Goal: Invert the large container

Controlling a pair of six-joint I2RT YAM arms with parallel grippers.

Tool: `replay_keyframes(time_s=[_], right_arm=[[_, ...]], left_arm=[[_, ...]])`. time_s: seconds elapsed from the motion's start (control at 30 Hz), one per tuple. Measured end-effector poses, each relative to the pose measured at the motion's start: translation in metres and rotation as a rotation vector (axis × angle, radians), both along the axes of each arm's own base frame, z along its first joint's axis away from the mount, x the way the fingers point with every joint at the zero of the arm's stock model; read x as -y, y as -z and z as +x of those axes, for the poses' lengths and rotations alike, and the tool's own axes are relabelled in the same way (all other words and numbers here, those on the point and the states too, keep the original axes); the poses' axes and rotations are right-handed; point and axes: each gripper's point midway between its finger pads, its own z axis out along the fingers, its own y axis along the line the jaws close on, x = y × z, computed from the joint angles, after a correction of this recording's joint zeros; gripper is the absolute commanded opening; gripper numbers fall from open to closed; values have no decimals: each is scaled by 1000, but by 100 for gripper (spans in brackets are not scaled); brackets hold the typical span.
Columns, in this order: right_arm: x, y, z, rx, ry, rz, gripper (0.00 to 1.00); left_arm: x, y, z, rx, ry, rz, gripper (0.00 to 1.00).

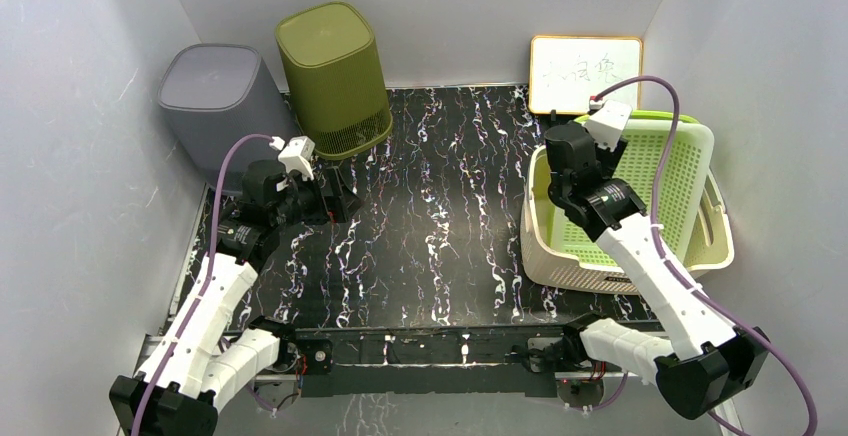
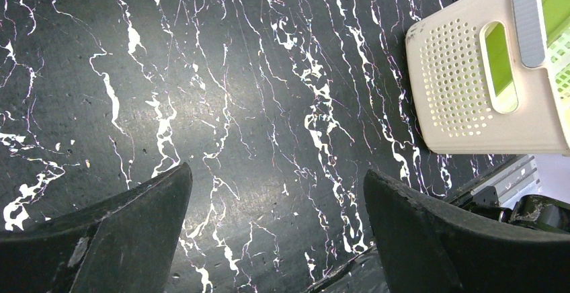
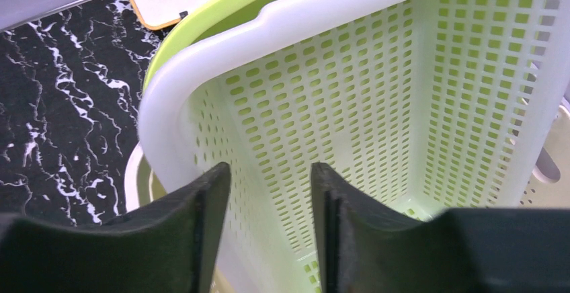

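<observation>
Non-task items: grey bin (image 1: 215, 106) and olive bin (image 1: 333, 76) side by side at back left, whiteboard (image 1: 585, 74) with scribbles propped against back wall, black marbled table (image 1: 440, 216).

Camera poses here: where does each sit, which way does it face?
Top external: above and behind the bases, looking down on the table; left arm and right arm both show.
Left wrist: on the left arm, facing down at the tabletop; open left gripper at bottom, cream basket upper right.
Right wrist: facing into the green basket; right gripper is half open.
Shared: top external and left wrist both see the cream basket.
</observation>
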Motion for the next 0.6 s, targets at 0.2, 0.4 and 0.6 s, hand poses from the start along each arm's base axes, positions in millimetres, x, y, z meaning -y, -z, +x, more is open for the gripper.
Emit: replay_keyframes(time_s=[0.2, 0.4, 0.6], right_arm=[[-6, -10, -3, 24, -55, 36, 70], [-17, -16, -1, 37, -117, 79, 69], [-25, -15, 2, 35, -158, 105, 60]], left_arm=[[0, 1, -1, -5, 0, 1, 98], [-2, 3, -4, -18, -4, 8, 98], [-2, 3, -4, -17, -7, 9, 99]])
